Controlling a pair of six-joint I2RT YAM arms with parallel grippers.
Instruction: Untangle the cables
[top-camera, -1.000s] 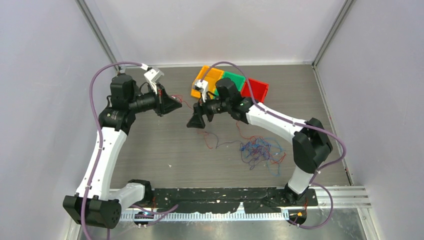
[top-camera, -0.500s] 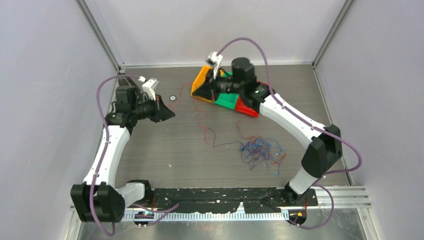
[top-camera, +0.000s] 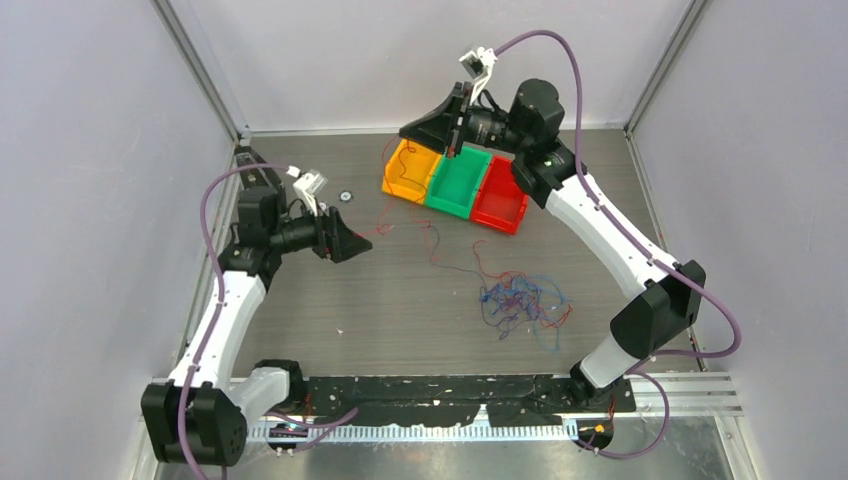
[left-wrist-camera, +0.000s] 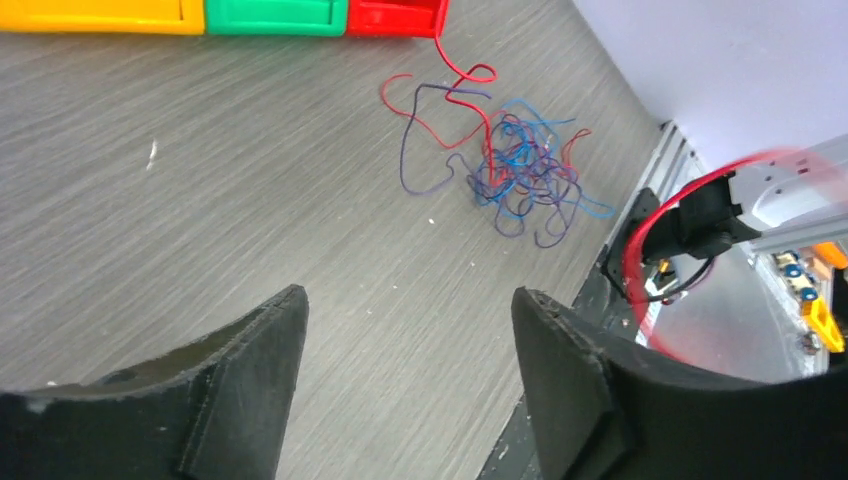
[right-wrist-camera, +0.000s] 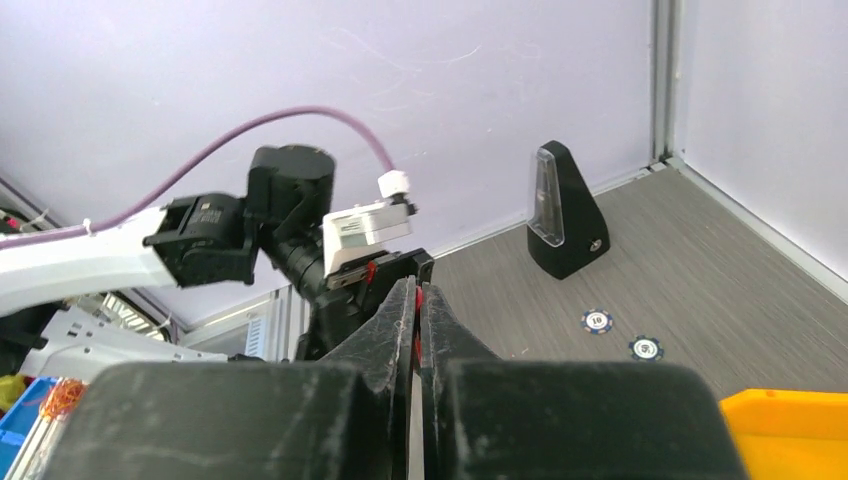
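Though ahead, cables (left-wrist-camera: 520, 170) beyond left jaws.

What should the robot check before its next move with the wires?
1. The right gripper is shut on the red cable: ok.
2. The left gripper is open and empty: ok.
3. Red cable free of the tangle: not ok, it runs into it.
4. Red cable clear of the red bin: cannot tell, it passes close by the bin's corner.

Three bins (top-camera: 455, 186), two arms (top-camera: 225, 310), one tangle of cables (top-camera: 520, 300)
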